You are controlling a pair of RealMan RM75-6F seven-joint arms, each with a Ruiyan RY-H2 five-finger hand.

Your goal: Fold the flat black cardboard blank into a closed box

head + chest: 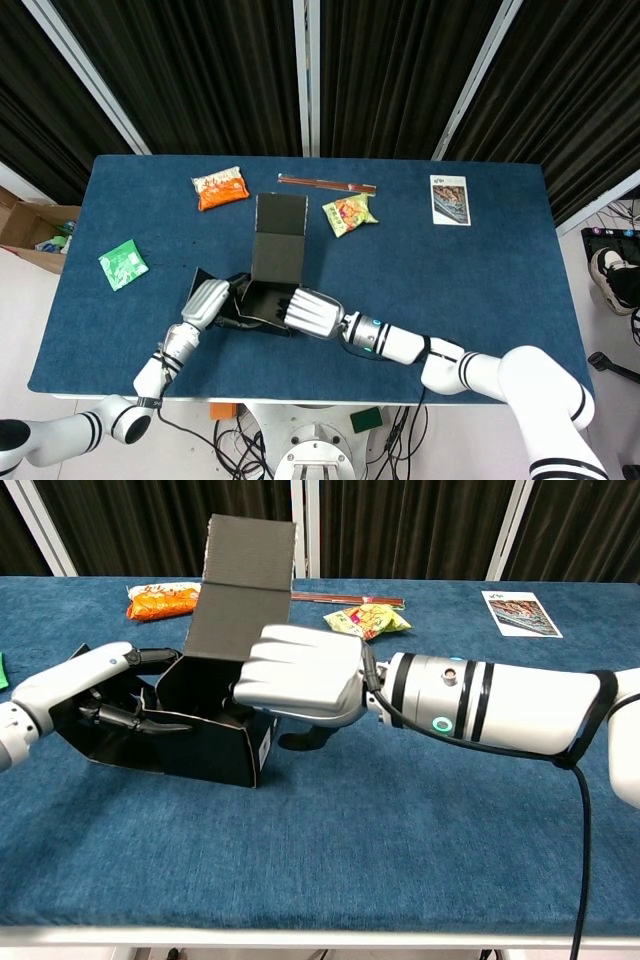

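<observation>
The black cardboard box (258,300) (205,758) stands half formed near the table's front, its top open. Its lid flap (279,240) (246,585) rises upright from the back wall. My left hand (207,300) (84,676) is at the box's left end and grips the left wall, with a loose side flap (82,738) splayed out under it. My right hand (312,313) (300,676) grips the right wall, fingers hooked over the rim into the box and thumb outside below. The inside of the box is mostly hidden.
An orange snack packet (220,188) (160,602), a thin red-brown stick (326,183) (345,599), a yellow-green packet (349,213) (367,621) and a printed card (449,199) (520,613) lie along the back. A green packet (123,264) lies at the left.
</observation>
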